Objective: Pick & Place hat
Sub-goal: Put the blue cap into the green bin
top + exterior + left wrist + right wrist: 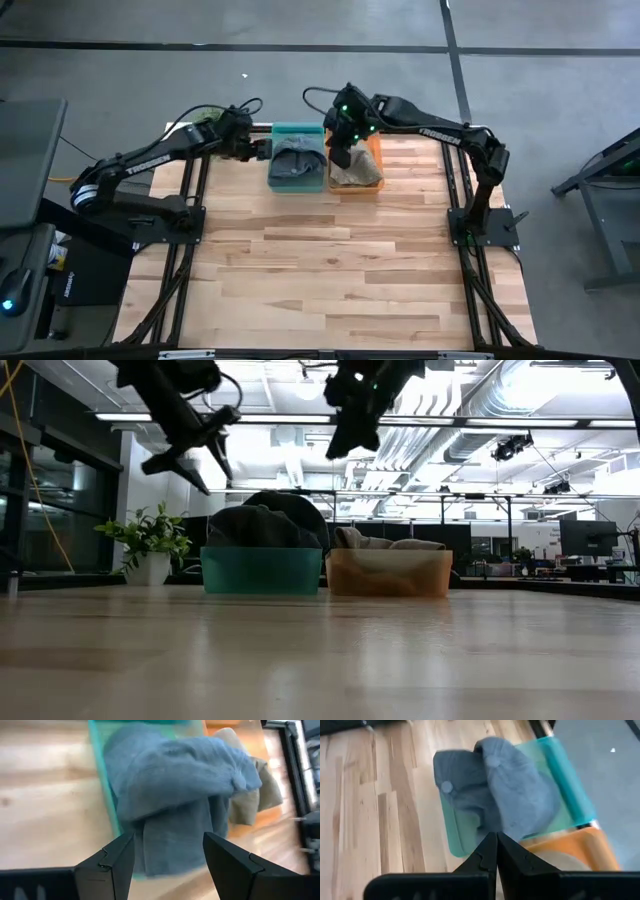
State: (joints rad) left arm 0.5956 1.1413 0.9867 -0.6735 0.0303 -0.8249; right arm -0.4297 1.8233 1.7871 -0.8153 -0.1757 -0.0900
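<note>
A grey hat (296,160) lies crumpled in a teal bin (295,130) at the table's far side, bulging above its rim (262,525). A beige hat (355,172) lies in the orange bin (372,150) right beside it. My left gripper (262,150) hangs open just left of the teal bin, raised above it (205,475); its wrist view looks down on the grey hat (170,785) between the fingers (167,850). My right gripper (340,158) is shut and raised (335,450) over the seam between the two bins (496,837).
The two bins stand side by side, touching, near the table's far edge. The wooden table top (330,270) spreads toward the near edge. A potted plant (150,545) stands at the table's far left. The arms' bases sit at the left and right edges.
</note>
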